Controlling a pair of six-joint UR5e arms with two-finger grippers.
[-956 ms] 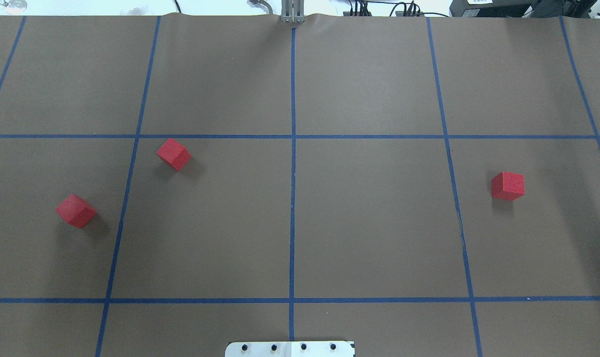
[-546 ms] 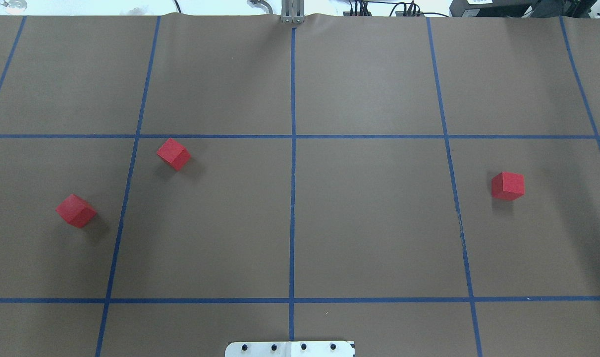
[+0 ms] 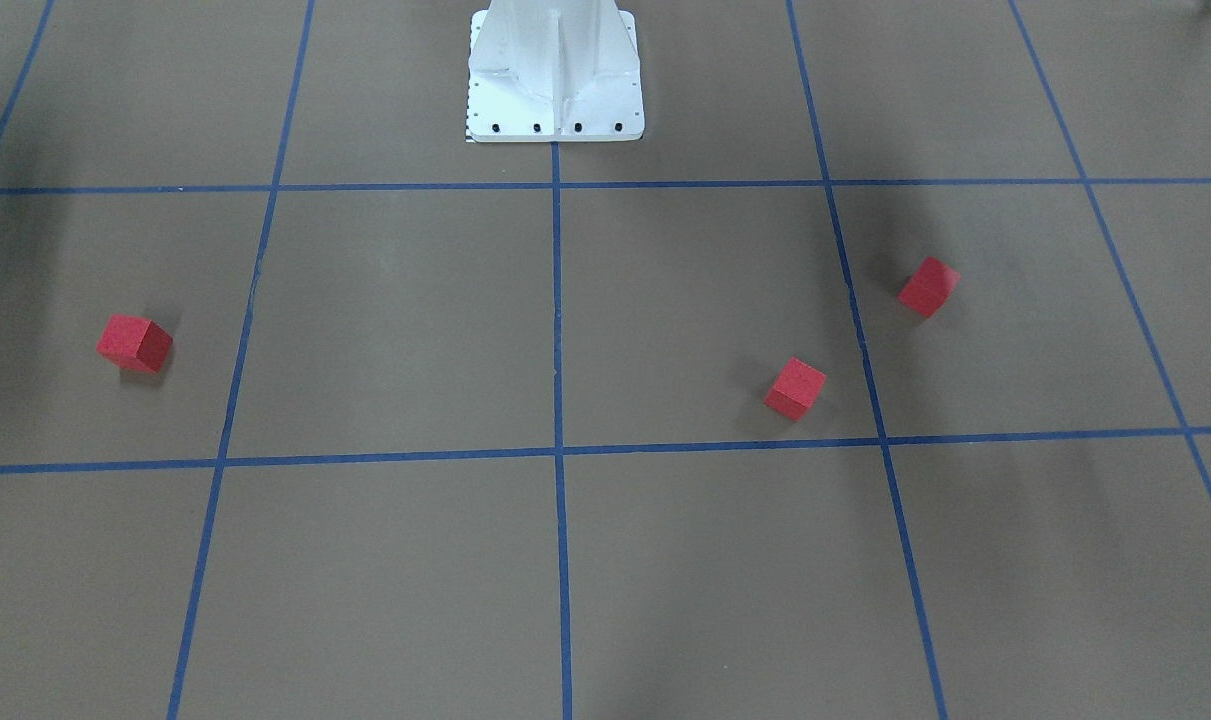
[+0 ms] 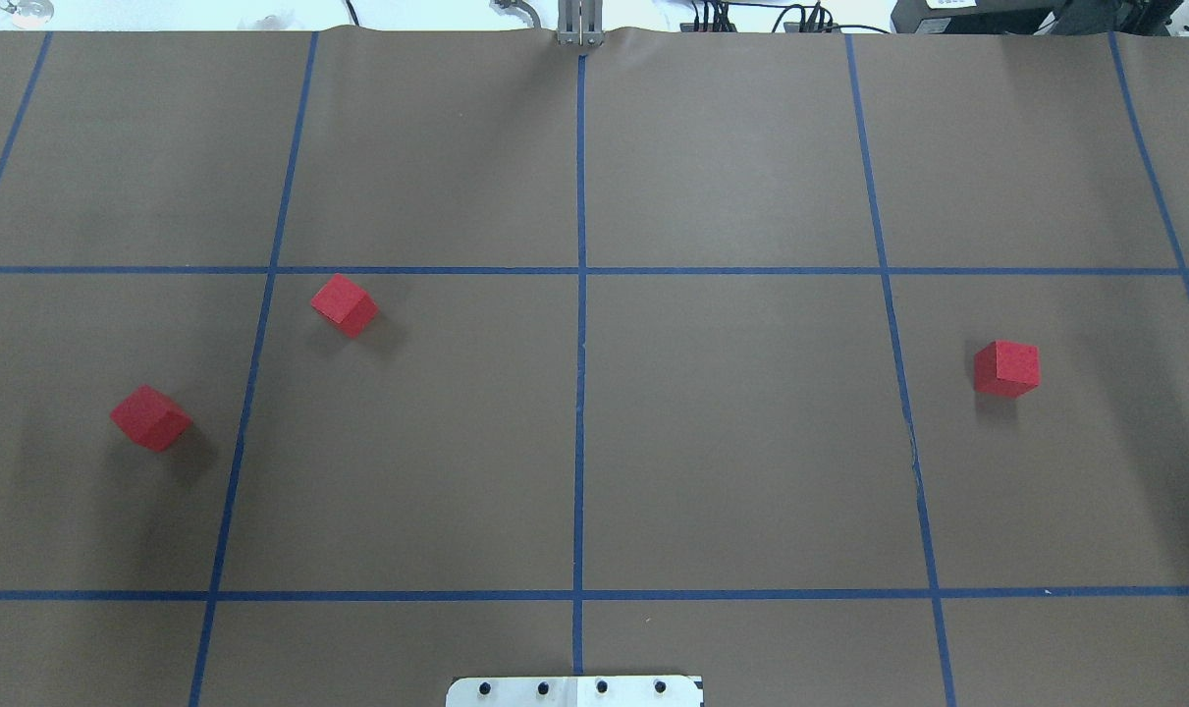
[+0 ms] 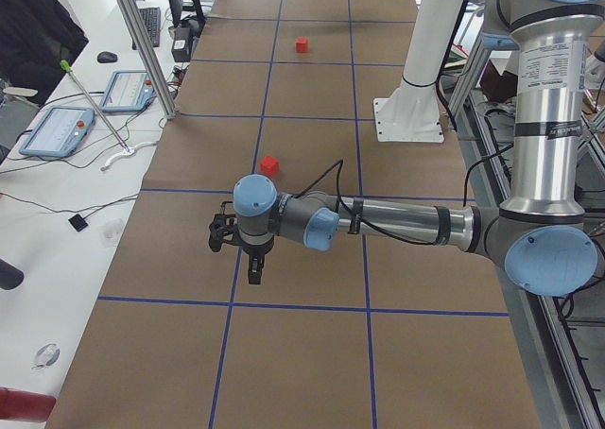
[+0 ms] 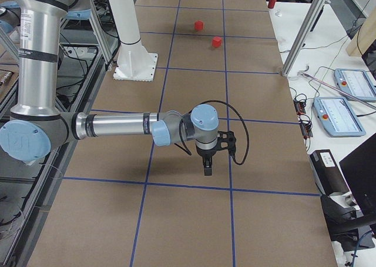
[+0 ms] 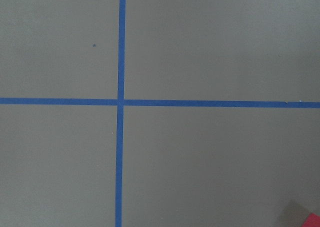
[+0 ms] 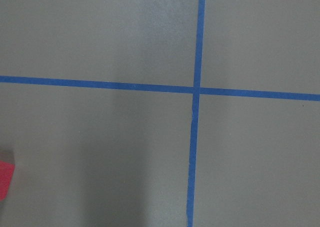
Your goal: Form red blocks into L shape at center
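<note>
Red blocks [image 4: 345, 304] are three, and all of them lie loose on the brown table cover [image 4: 731, 442], none at the center. In the overhead view the outer left block [image 4: 150, 417] sits just outside the left blue tape line [image 4: 250, 393]. The inner left block [image 4: 345, 304] sits just inside that line. The right block [image 4: 1006, 368] is alone beyond the right line, well apart from the other two.

The left gripper [image 5: 255, 276] hangs above the table, pointing down, and so does the right gripper [image 6: 207, 168]. Both show only in the side views, and their claws are spread. As all three blocks rest on the table, neither claw pinches one.

I judge that the step in hand is the first approach. Take the inner left block with the left arm, because it is nearest to the middle tape line [image 4: 579, 432], where the L should stand. Both left blocks are turned diagonally against the grid, so rotate the wrist until the fingers face two flat sides, not the corners. Come straight down and close across the middle of the block. Set it square to the tape, since the others must touch it face to face. Bring only one arm into the center at a time.
</note>
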